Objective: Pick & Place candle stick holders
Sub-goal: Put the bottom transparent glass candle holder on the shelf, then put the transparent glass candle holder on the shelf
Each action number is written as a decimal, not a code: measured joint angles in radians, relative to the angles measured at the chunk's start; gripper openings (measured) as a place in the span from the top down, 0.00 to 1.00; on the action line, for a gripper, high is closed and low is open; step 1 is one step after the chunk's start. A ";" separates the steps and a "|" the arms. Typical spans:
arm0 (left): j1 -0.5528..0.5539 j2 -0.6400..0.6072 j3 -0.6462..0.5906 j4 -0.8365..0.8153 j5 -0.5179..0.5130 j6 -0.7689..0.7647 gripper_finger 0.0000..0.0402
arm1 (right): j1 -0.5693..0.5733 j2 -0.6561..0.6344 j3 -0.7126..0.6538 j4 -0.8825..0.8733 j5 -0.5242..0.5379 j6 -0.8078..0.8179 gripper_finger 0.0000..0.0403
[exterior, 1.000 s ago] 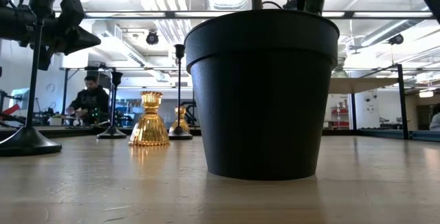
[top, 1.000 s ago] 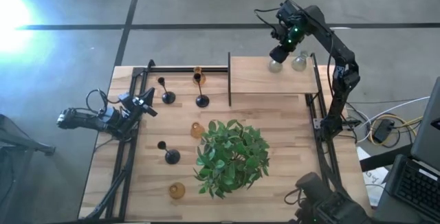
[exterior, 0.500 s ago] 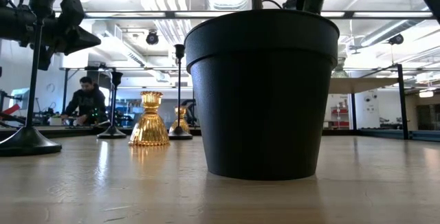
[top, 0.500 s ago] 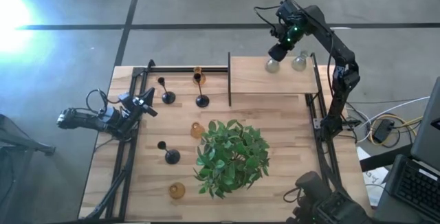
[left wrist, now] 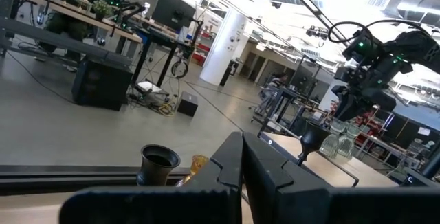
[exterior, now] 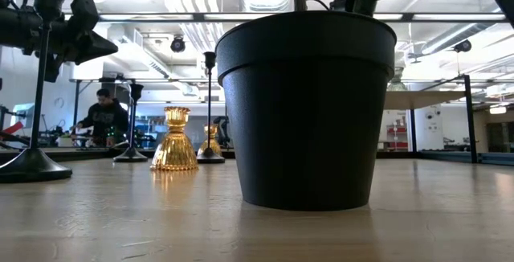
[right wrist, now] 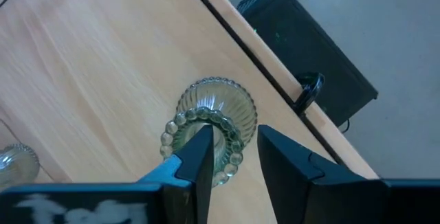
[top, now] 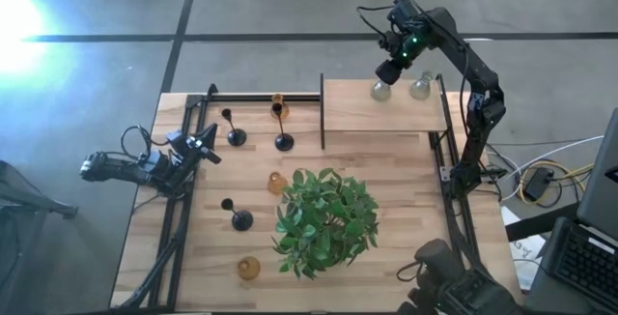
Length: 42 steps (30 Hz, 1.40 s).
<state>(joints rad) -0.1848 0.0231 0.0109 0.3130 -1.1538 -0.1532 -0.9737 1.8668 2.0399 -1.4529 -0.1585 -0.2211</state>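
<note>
Right hand [right wrist: 230, 157] is held over the clear glass holder [right wrist: 210, 131] on the raised shelf [top: 357, 112], fingers apart around its rim.

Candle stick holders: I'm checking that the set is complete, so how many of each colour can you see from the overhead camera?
Black holders: 3
Amber glass holders: 3
Clear glass holders: 2
Total: 8 in view; the plant could hide another.
</note>
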 joint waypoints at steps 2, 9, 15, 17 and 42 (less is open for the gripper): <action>0.000 0.000 0.000 0.000 0.000 0.000 0.97 | 0.000 0.000 0.000 0.015 0.000 0.000 0.72; 0.000 0.000 0.000 0.000 0.000 0.000 0.97 | 0.000 0.000 0.000 0.028 0.001 0.000 0.72; 0.000 0.000 0.000 0.000 0.000 0.000 0.97 | 0.000 -0.001 0.000 0.028 0.001 0.000 0.74; 0.000 0.000 0.000 0.000 0.000 0.000 0.97 | 0.000 -0.006 0.000 0.029 0.001 0.000 0.74; 0.000 0.000 0.056 0.034 0.039 0.143 0.97 | 0.177 -0.421 -0.007 0.031 -0.202 0.138 0.84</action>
<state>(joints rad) -0.1852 0.0235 0.0665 0.3471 -1.1151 -0.0106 -0.7970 1.4455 2.0333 -1.4217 -0.3602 -0.0830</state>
